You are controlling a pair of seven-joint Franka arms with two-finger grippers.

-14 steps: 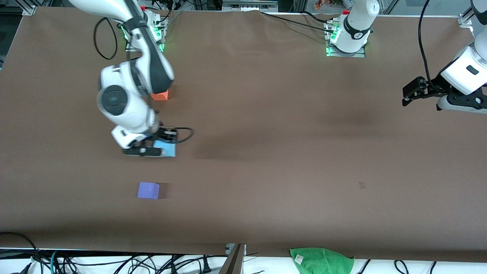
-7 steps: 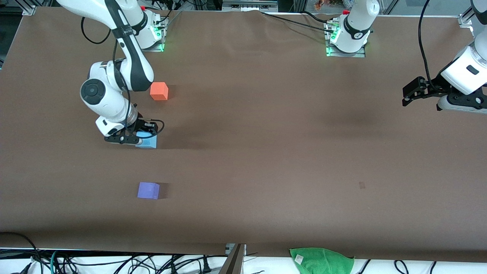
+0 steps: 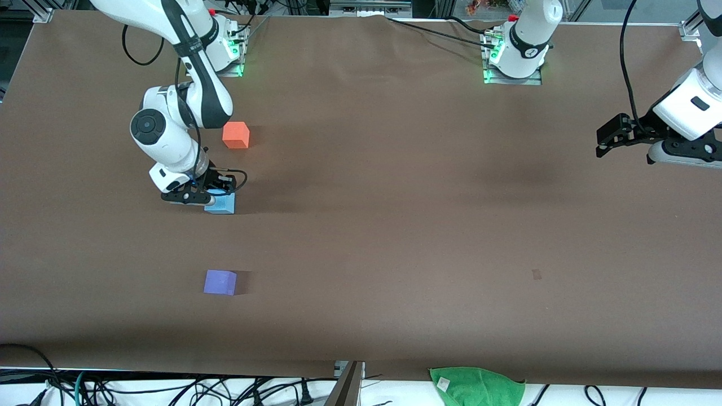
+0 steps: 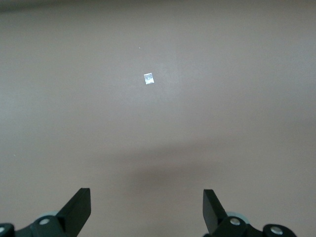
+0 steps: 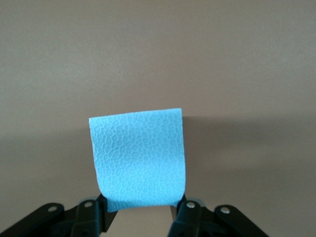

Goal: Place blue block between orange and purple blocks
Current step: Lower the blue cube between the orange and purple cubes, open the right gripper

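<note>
The light blue block (image 3: 221,204) (image 5: 138,158) sits between the fingers of my right gripper (image 3: 207,198) (image 5: 140,210), which is shut on its sides. It is low over the brown table, between the orange block (image 3: 236,135) and the purple block (image 3: 220,282). I cannot tell whether it touches the surface. The orange block is farther from the front camera, the purple one nearer. My left gripper (image 3: 604,142) (image 4: 146,207) waits open and empty above the left arm's end of the table.
A green cloth (image 3: 476,386) lies at the table's edge nearest the front camera. A small pale mark (image 3: 536,274) (image 4: 148,79) is on the table toward the left arm's end. Cables hang below the table's near edge.
My right gripper has carried the blue block toward the right arm's end of the table and a little closer to the orange block. The left arm has not moved.
</note>
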